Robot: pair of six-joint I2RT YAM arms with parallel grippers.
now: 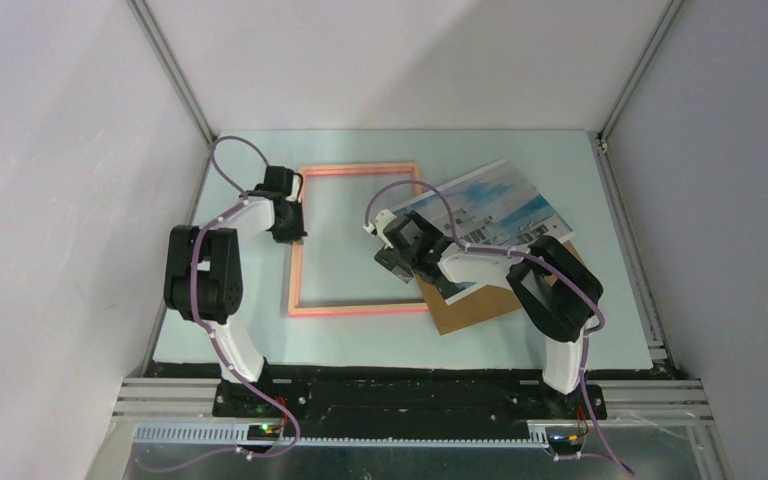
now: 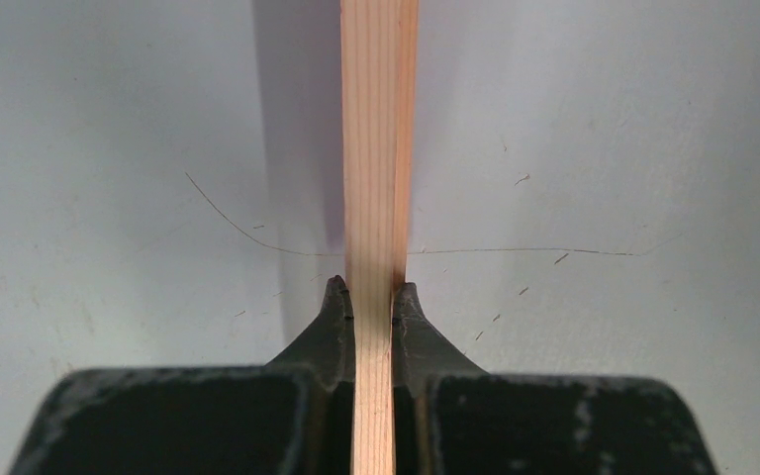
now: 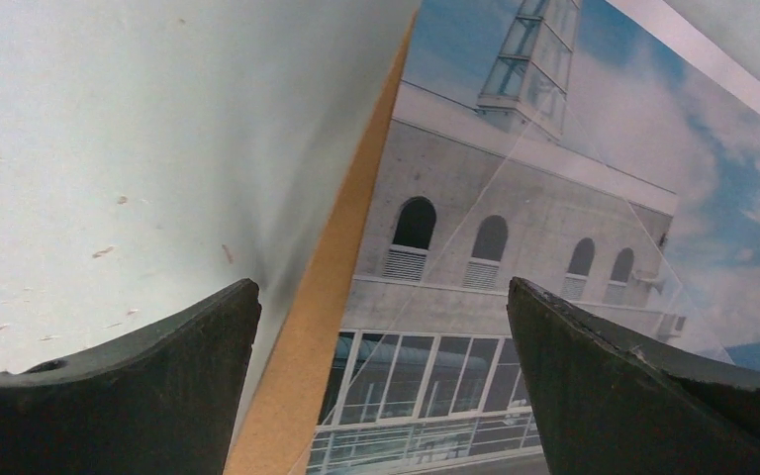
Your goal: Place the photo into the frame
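The frame lies flat at the table's middle, its salmon-pink border glowing. My left gripper is shut on the frame's left rail, which shows as a pale wooden strip between the fingers in the left wrist view. The photo of a white building lies face up, tilted, to the right of the frame, on a brown backing board. My right gripper is open and hovers over the photo's left edge; the right wrist view shows the photo and the board's edge between the fingers.
The pale blue table mat ends at metal rails on the right and at the near edge. White walls enclose the back and sides. The brown backing board sticks out under the photo toward the near right.
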